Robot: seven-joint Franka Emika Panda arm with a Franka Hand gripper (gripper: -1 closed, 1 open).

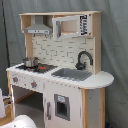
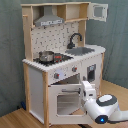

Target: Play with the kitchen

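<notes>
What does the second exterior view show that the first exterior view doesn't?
Only the first exterior view shows the rounded counter end head-on and the small windowed door under the sink.

Only the second exterior view shows the robot arm clearly, reaching toward the big windowed oven door below the knobs. The first exterior view catches just a white blur at its bottom edge.

Both exterior views show the kitchen with its metal pot on the stovetop, black faucet, grey sink and hood.

Arm pose: lower right of the second exterior view.
White arm enters from the right edge; its wrist segment angles up-left, ending at the pincer; finger state indeterminate.
</notes>
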